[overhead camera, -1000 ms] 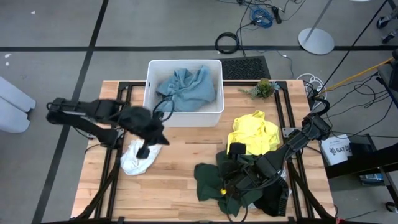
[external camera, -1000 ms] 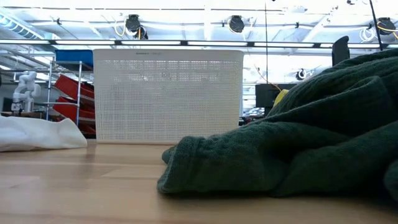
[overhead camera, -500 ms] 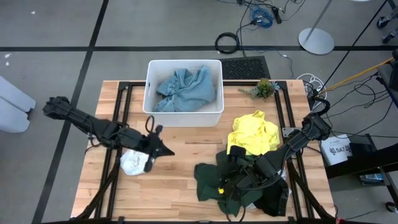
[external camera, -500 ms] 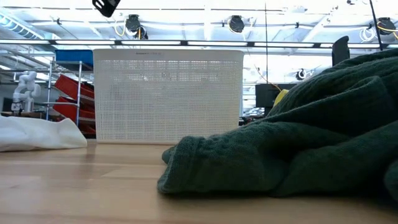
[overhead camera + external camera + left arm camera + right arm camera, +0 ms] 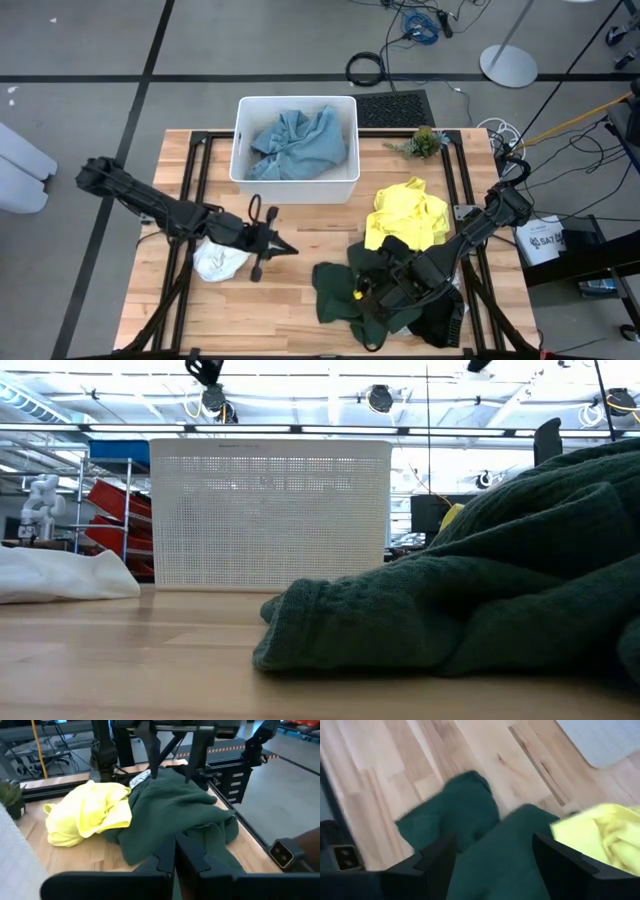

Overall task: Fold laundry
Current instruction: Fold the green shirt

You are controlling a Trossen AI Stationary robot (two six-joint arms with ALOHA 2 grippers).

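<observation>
The laundry is spread over the wooden table. A dark green cloth (image 5: 335, 285) (image 5: 175, 805) lies heaped at the near right, its lower folds on the wood. A bright yellow cloth (image 5: 408, 215) lies beside it and a small white cloth (image 5: 220, 262) at the near left. A light blue cloth (image 5: 300, 140) fills the white tub (image 5: 240, 150). My left gripper (image 5: 290, 249) (image 5: 175, 851) is shut and holds nothing. It hangs nearly level above bare wood, between the white and green cloths. My right gripper (image 5: 372, 290) (image 5: 492, 857) stands open above the green cloth, slanting down.
A black cloth (image 5: 440, 325) lies under the right arm at the near right corner. A small plant (image 5: 425, 140) stands at the far right. Black frame rails (image 5: 195, 200) run along the table's left and right sides. Bare wood (image 5: 300, 225) lies between tub and green cloth.
My left gripper has come down from high over the white cloth and gone toward the table's right, tipping from a slant to nearly level; it has stayed shut. The white cloth has not moved. My right gripper has rolled at the wrist in place over the green cloth.
</observation>
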